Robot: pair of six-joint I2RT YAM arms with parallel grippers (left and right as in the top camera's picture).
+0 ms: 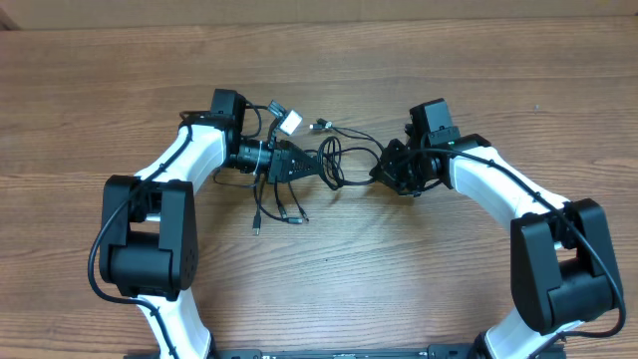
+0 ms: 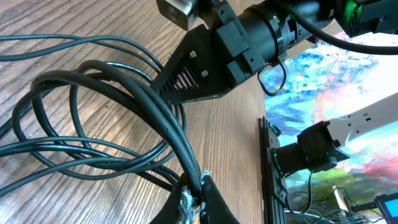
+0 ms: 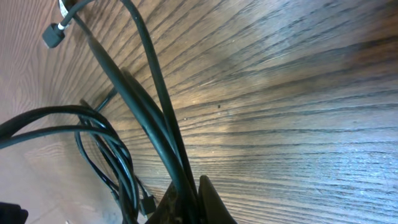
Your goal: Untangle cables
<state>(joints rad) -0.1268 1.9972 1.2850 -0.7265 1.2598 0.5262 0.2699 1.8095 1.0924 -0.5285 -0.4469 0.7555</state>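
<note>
At centre of the overhead frame, both arms bend inward and face each other, left gripper [image 1: 325,172] and right gripper [image 1: 382,172] each clamped tight on the cables [image 1: 341,160] looped between them. A pale plug end [image 1: 290,122] lies on the wood table [image 1: 399,289] at upper centre, and four thin plug ends [image 1: 284,217] trail below the left gripper. Two arms, one tangled bundle; strand count unclear.

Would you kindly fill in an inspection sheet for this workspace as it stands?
Surface: wooden table, grain visible.
Job's things: cables in a looped tangle between the arms; plug ends splayed toward the front.
Clutter: nothing seen.
Tools: left tool and right tool each shut on the cables.
Cables: thick arm cables run along both arms.
Surroundings: colourful surface beyond the table edge.
</note>
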